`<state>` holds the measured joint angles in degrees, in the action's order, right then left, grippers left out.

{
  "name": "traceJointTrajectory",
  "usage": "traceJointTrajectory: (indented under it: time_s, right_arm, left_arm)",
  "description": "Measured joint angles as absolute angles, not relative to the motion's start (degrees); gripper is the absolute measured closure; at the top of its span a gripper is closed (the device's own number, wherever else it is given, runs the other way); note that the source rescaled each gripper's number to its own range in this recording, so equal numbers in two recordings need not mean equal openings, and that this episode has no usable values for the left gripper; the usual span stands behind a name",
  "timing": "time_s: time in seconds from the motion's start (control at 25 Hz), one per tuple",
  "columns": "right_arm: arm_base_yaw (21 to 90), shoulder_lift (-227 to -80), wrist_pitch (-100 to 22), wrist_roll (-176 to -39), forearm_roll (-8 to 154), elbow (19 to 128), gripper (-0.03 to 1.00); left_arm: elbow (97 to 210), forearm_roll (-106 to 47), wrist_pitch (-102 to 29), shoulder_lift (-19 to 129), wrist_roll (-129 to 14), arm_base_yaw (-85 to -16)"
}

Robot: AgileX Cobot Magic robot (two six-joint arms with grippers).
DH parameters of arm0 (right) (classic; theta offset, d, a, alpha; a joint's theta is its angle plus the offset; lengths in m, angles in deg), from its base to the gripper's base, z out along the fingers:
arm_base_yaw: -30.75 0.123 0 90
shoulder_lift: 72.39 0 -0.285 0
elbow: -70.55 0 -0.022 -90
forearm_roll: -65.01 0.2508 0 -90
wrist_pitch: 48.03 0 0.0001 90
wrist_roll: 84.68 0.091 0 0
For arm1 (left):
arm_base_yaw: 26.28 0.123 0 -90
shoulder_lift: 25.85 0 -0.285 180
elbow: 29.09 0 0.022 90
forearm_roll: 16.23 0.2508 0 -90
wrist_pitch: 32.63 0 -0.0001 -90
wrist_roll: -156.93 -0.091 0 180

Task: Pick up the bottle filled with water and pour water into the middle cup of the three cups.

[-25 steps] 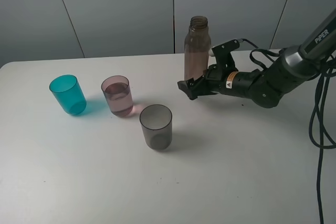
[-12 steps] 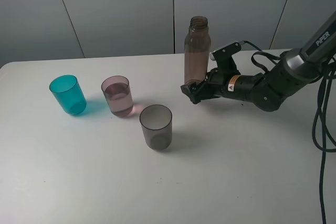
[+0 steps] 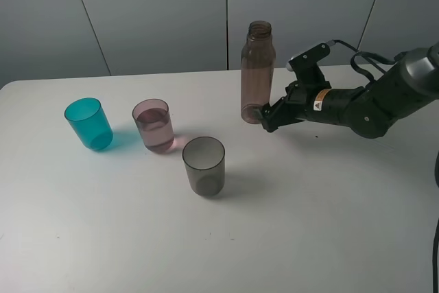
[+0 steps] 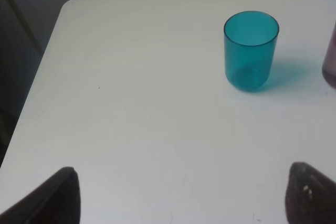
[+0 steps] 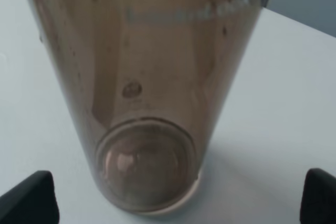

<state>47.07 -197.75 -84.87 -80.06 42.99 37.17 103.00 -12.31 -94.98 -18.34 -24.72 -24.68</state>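
We see a white table (image 3: 103,238) with a rounded corner, its smooth matte top evenly lit and carrying soft shadows. Behind it stands a wall of pale grey panels (image 3: 158,12), divided by thin dark seams, some vertical and some slanted.

White table (image 3: 309,238), matte and plain, spread from 3 through 6 to 9 o'clock of the high view, with a rounded corner at 9. Grey wall panels (image 3: 151,12) behind at 12 o'clock, split by thin dark seams.

Upright bottle (image 3: 257,73); middle cup (image 3: 154,125) seemingly part-filled.
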Motion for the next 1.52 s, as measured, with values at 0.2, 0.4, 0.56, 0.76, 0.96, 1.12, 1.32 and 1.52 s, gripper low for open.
traceJointTrajectory:
  time_s: [0.2, 0.4, 0.56, 0.76, 0.96, 1.12, 1.32, 1.52]
  right_arm:
    - [44.8, -191.6, -84.6, -81.7, 43.9, 30.6, -0.03]
    - [43.9, -181.4, -81.9, -81.8, 44.7, 25.7, -0.03]
    - [43.9, -169.5, -67.8, -80.1, 44.7, 25.8, -0.03]
    - [43.9, -153.3, -45.9, -79.4, 48.3, 29.7, -0.03]
    - [43.9, -138.6, -26.3, -80.4, 56.6, 34.5, -0.03]
    - [43.9, -129.6, -11.6, -82.8, 60.9, 36.0, -0.03]
    - [43.9, -119.1, 2.7, -83.7, 62.1, 36.0, -0.03]
    - [43.9, -109.2, 15.7, -83.6, 62.6, 34.9, -0.03]
  left_arm:
    - [103.0, -12.3, -95.0, -18.3, -24.7, -24.7]
    - [103.0, -12.3, -95.0, -18.3, -24.7, -24.7]
    - [103.0, -12.3, -95.0, -18.3, -24.7, -24.7]
    - [103.0, -12.3, -95.0, -18.3, -25.0, -24.7]
    - [103.0, -12.3, -95.0, -18.3, -25.0, -24.7]
    - [103.0, -12.3, -95.0, -18.3, -25.0, -24.7]
    - [103.0, -12.3, -95.0, -18.3, -25.0, -24.7]
    - [103.0, -12.3, -95.0, -18.3, -25.0, -24.7]
